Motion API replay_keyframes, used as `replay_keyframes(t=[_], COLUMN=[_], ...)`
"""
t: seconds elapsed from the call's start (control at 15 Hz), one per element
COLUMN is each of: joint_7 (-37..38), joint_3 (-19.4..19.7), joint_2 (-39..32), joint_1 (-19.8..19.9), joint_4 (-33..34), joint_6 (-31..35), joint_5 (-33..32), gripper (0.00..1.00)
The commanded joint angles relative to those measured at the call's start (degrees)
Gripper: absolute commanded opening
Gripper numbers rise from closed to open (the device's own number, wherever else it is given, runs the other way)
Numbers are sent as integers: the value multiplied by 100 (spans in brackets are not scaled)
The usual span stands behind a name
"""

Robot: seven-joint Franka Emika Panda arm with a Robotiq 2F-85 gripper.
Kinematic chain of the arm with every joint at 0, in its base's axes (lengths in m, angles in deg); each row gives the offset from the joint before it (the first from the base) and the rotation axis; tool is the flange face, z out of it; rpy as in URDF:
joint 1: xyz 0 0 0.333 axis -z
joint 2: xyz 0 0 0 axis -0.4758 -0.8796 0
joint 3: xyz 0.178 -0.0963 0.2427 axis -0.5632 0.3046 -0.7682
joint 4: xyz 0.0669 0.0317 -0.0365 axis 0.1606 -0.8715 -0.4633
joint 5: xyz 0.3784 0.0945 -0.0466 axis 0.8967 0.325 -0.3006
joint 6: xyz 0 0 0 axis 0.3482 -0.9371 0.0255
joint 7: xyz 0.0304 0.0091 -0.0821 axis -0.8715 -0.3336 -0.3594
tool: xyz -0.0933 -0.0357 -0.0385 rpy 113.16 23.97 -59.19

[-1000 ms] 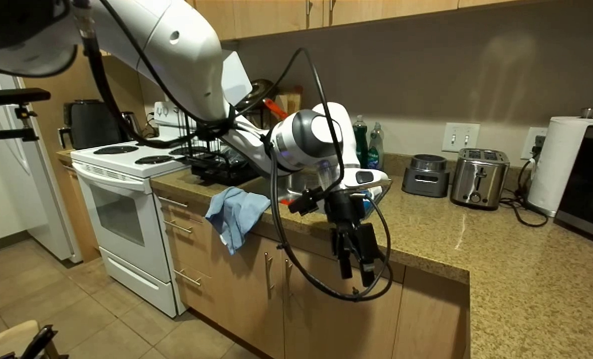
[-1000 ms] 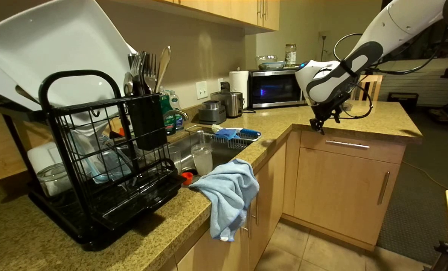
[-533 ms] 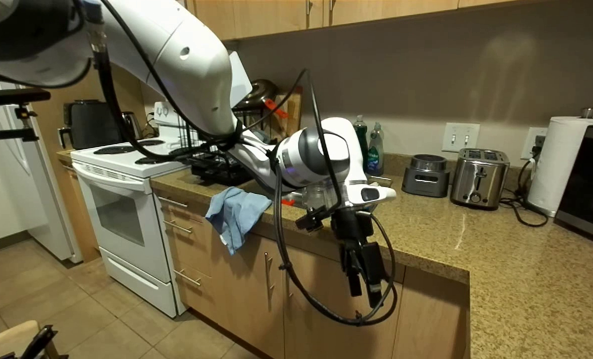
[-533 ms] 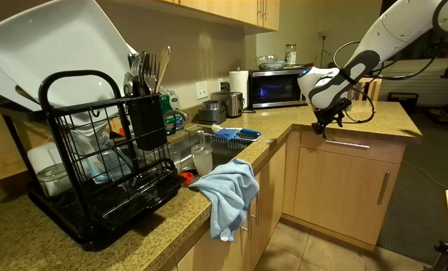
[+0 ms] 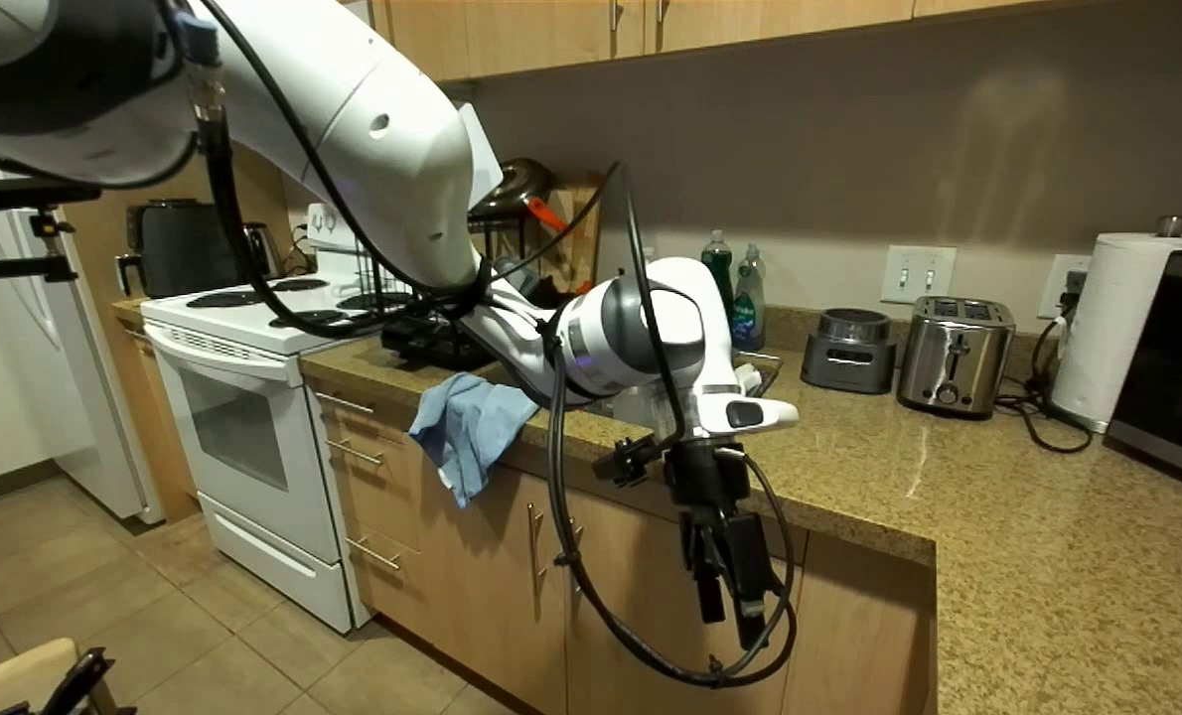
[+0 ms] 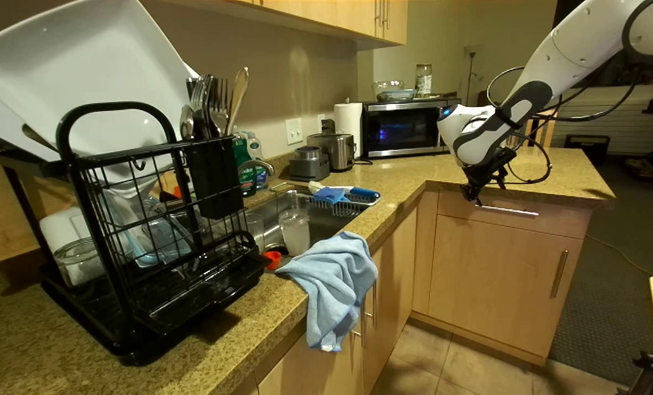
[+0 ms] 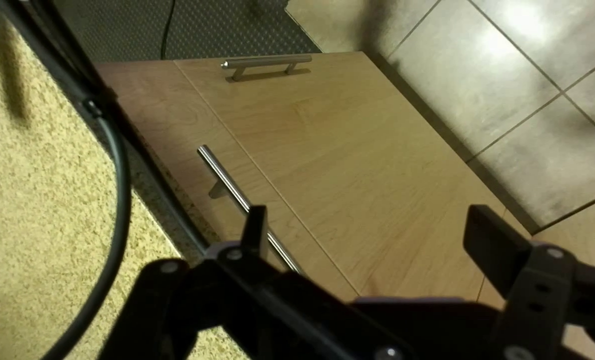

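We observe gripper (image 7: 372, 231) pointing down in front of countertop (image 6: 573, 164), fingers (image 7: 495, 247) spread well apart. Nearest part: drawer handle (image 7: 226, 181), metal bar on drawer front (image 7: 177, 115) directly below countertop edge; in wrist view, one finger overlaps it. Contact: we cannot tell. Cabinet door (image 7: 357, 140) beneath drawer carries second metal handle (image 7: 267, 61). Cable (image 7: 123, 200) loops beside gripper. In both exterior views, blue towel (image 6: 332, 285) drapes over countertop edge by sink (image 6: 326, 219).

End effector (image 7: 371, 226) black; drawer handle (image 7: 229, 183) silver, drawer front (image 7: 177, 115) tan with wood grain. Countertop (image 7: 52, 200) yellow-tan, dark-speckled. Towel (image 6: 332, 280) light blue. Dish rack (image 6: 214, 181) black. Floor tiles (image 7: 507, 110) beige with dark grid.
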State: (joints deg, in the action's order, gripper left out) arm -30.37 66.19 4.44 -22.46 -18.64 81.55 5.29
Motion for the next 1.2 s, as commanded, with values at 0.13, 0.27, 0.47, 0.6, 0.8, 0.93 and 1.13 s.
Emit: replay_keyframes(t=[0.13,0.27,0.47,0.6,0.8,0.93,1.13], joint_7=[-551,-863,-1262,-1469,-1708,-1834,-2003], joint_3=[-190,-274,-361,-410,-461,-502,-587], joint_2=[181,202,216,223,242,255,275], joint_1=[140,188,241,276,302,320,366], joint_4=[-157,-149,-133,-110,-67,-27,36], joint_6=[44,19,-4,-33,-58,-79,-131], joint_5=[306,468,655,755,883,957,1103], gripper=[100,100,100,100,100,100,100])
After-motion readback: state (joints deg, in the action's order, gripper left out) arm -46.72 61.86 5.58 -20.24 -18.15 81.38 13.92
